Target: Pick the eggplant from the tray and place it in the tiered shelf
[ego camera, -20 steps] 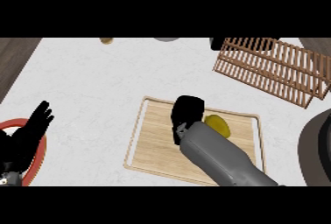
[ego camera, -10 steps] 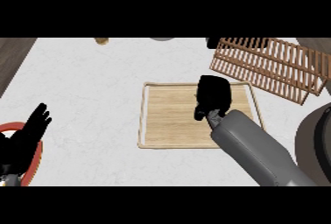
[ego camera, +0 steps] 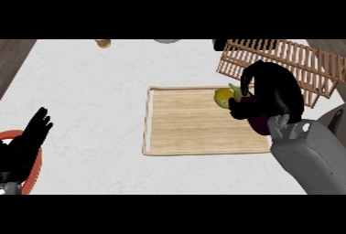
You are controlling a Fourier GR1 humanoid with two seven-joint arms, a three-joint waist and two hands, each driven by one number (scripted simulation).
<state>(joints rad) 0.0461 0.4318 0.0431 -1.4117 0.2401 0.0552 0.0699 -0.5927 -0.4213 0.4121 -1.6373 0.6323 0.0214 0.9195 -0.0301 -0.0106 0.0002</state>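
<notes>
Right hand [ego camera: 270,91] curled around the dark purple eggplant [ego camera: 251,115] at the tray's [ego camera: 189,151] right edge. Risk: eggplant clipping the tiered shelf's [ego camera: 297,61] slats, upper right. Left hand [ego camera: 30,137] rests open, lower left.

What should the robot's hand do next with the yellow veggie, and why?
Probably leave it on the tray and carry the eggplant up and right toward the tiered shelf. The right hand is curled round the eggplant at the tray's far right corner, and the shelf sits just beyond.
</notes>
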